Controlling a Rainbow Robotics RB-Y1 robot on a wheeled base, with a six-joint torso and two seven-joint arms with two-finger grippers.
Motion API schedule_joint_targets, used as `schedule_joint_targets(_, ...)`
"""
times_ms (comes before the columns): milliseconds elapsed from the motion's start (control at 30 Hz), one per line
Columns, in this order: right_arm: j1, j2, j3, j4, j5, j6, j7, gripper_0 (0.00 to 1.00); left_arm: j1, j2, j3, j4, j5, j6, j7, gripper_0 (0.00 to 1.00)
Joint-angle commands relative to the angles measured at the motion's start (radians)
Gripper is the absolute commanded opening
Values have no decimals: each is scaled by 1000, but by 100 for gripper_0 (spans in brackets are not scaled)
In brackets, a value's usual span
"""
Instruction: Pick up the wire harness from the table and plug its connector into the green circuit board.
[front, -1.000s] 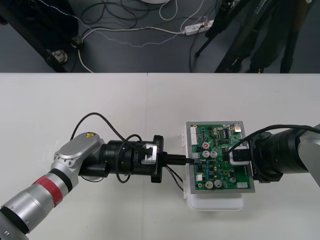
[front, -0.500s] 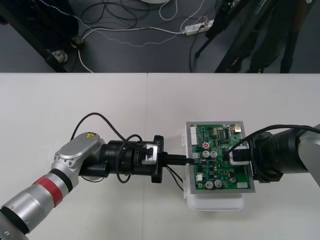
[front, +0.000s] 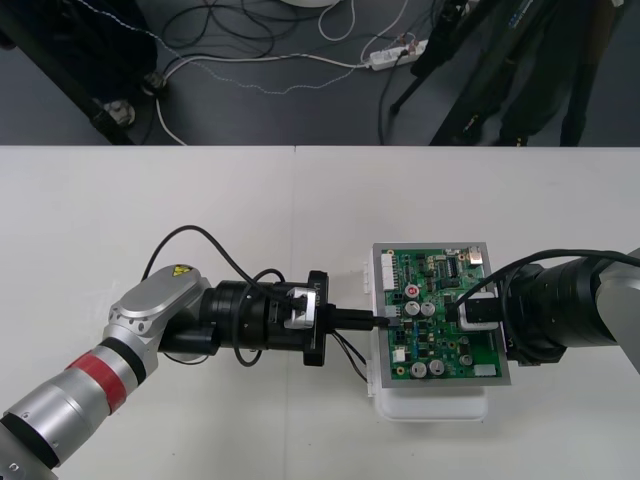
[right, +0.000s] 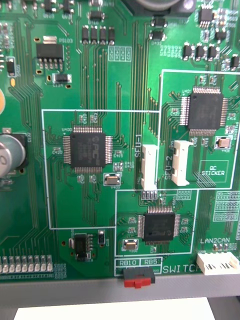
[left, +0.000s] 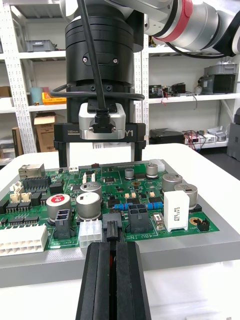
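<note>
Wire harness plug (left: 111, 231) at green circuit board (front: 432, 342) edge — left fingers (left: 97, 285) clenched on it, right fingers (left: 140, 152) spread above board

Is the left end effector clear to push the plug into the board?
Probably yes: left end effector has the plug at the board's edge; the right end effector stands farther in.

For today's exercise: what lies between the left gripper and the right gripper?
Left wrist view: from left gripper to right gripper, a black plug, then capacitors on the green circuit board.
</note>
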Motion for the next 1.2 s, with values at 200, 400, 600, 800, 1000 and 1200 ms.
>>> schedule_joint_targets(200, -19, 22, 18, -36, -31, -2, -35, 100, 1, -67, -18, -42, 15, 60, -78, 0)
schedule_joint_targets(400, -19, 22, 19, -36, -40, -2, -40, 100, 3, -73, -18, -42, 14, 65, -78, 0)
schedule_joint_targets(600, -23, 25, 27, -36, -54, -2, -41, 100, 4, -86, -18, -42, 12, 68, -77, 0)
schedule_joint_targets(800, -28, 25, 29, -36, -61, -2, -40, 100, 6, -93, -18, -40, 12, 71, -77, 0)
schedule_joint_targets(1000, -28, 25, 29, -36, -60, -2, -40, 100, 6, -90, -17, -40, 12, 71, -75, 0)
schedule_joint_targets(1200, -31, 25, 29, -36, -55, -2, -36, 100, 6, -89, -17, -42, 12, 74, -77, 0)
